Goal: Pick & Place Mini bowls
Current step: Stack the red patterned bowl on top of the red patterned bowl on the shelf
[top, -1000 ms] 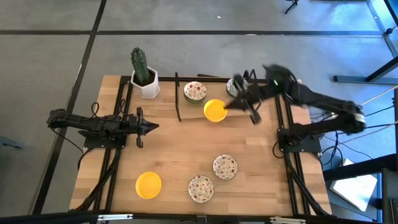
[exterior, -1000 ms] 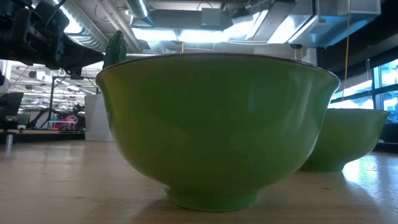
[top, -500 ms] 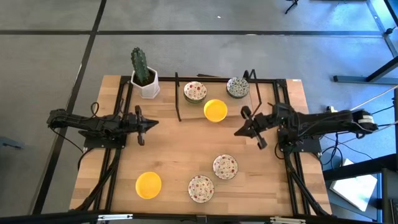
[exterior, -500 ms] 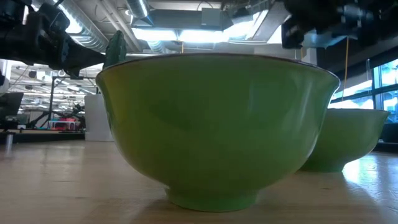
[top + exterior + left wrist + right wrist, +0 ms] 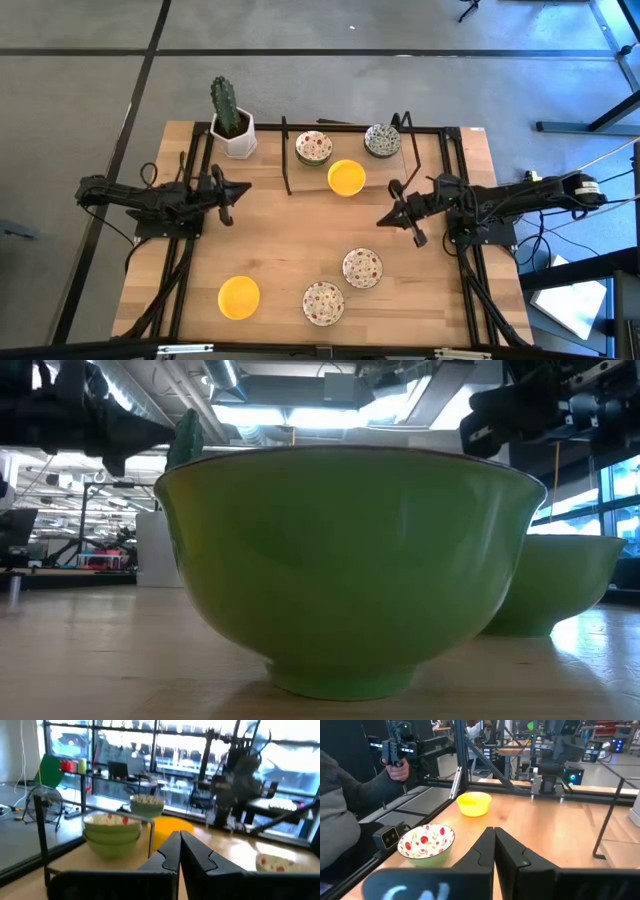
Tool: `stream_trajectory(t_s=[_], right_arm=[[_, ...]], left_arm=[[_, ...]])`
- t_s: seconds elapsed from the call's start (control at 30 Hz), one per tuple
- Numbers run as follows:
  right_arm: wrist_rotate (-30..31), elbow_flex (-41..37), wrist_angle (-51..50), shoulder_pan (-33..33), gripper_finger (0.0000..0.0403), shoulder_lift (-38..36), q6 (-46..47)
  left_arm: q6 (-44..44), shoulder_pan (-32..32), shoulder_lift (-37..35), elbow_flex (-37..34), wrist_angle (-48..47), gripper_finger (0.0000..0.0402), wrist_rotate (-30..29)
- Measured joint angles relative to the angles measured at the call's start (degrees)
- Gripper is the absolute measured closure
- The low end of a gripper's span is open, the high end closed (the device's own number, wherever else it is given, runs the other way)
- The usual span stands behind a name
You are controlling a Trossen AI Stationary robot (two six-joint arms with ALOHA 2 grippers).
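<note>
At least seven small round mini bowls are spread over the light wooden table (image 5: pixel 290 240). At the far edge, a white bowl with red floral speckles (image 5: pixel 314 147), stacked on another bowl, and a white bowl with a green-grey pattern (image 5: pixel 382 140) are seen well apart, and a plain bright yellow bowl (image 5: pixel 346 177) is set just beside and nearer than the red-speckled one. Towards the near edge, a second yellow bowl (image 5: pixel 239 297) and two more red-speckled bowls (image 5: pixel 323 302) (image 5: pixel 362 267) are found. None is held.

The right gripper (image 5: pixel 384 218) is positioned over bare table between the far yellow bowl and the near speckled pair, its fingers (image 5: pixel 492 851) pressed together on nothing. The left gripper (image 5: pixel 243 187) is kept at the left side, likewise pinched shut and empty.

A green cactus in a white hexagonal pot (image 5: pixel 231 122) is placed at the far left corner. In the right wrist view, a person's hand (image 5: pixel 395 767) is seen gripping a black handle beyond the table.
</note>
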Motion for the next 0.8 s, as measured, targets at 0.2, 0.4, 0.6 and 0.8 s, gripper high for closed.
stream_trajectory(t_s=[0.2,0.4,0.6,0.8], right_arm=[[0.0,0.0,0.0,1.4,0.0395,0.0,0.0],[0.0,0.0,-0.9,3.1,0.0395,0.0,-0.1],[0.0,0.0,-1.2,5.0,0.0395,0.0,-1.0],[0.0,0.0,-1.1,5.1,0.0395,0.0,-1.1]], left_arm=[[-0.3,-0.9,0.4,2.0,1.4,0.0398,1.5],[-2.3,-3.6,4.3,4.6,1.2,0.0398,5.5],[-4.3,-6.9,16.9,12.8,1.3,0.0398,6.8],[-4.5,-9.9,36.4,25.5,-1.6,0.0398,10.8]])
